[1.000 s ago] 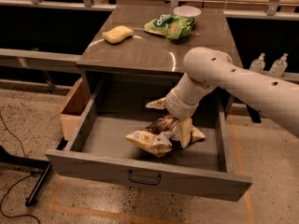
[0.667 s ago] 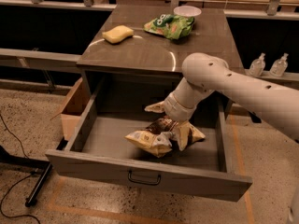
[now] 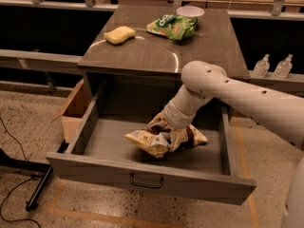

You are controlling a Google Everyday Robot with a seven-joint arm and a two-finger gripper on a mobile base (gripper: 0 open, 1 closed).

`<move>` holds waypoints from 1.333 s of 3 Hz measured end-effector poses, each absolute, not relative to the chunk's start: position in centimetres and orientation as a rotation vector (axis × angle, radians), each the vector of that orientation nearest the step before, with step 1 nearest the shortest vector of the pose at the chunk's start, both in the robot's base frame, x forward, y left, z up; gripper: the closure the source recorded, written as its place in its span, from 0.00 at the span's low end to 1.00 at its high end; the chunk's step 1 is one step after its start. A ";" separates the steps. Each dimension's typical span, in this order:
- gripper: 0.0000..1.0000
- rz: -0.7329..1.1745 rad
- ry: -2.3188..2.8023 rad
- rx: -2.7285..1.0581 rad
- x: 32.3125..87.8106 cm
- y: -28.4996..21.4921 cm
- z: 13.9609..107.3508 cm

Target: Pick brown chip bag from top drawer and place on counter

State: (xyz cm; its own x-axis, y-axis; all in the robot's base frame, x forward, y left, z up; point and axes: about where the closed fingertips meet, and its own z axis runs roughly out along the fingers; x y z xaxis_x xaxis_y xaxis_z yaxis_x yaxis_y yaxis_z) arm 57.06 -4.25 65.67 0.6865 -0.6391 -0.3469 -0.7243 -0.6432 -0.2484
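The brown chip bag (image 3: 159, 141) lies crumpled in the open top drawer (image 3: 142, 177), right of its middle, with its pale yellow end to the left. My arm reaches down from the right into the drawer. My gripper (image 3: 167, 129) sits on the bag's top and is closing on its crumpled foil. The bag still rests on the drawer floor. The counter (image 3: 156, 51) is behind and above the drawer.
A yellow sponge (image 3: 119, 34), a green chip bag (image 3: 172, 26) and a white bowl (image 3: 190, 11) are on the counter's far half. A cardboard box (image 3: 76, 109) stands left of the cabinet. Two bottles (image 3: 273, 65) stand at the right.
The gripper's spread fingers have come down and in onto the bag, and the foil has bunched up around them. The bag has stayed in the same spot.
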 end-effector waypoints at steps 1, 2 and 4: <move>0.65 0.321 1.060 -2.540 56.8 -4.0 65.9; 0.88 0.275 1.026 -2.501 56.6 -4.9 68.8; 1.00 0.094 1.068 -2.272 54.6 -9.7 80.3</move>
State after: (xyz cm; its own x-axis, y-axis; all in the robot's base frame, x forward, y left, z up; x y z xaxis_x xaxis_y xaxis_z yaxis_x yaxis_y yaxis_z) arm 54.63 -9.74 80.29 0.6708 -0.6730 -0.3115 -0.7171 -0.4816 -0.5038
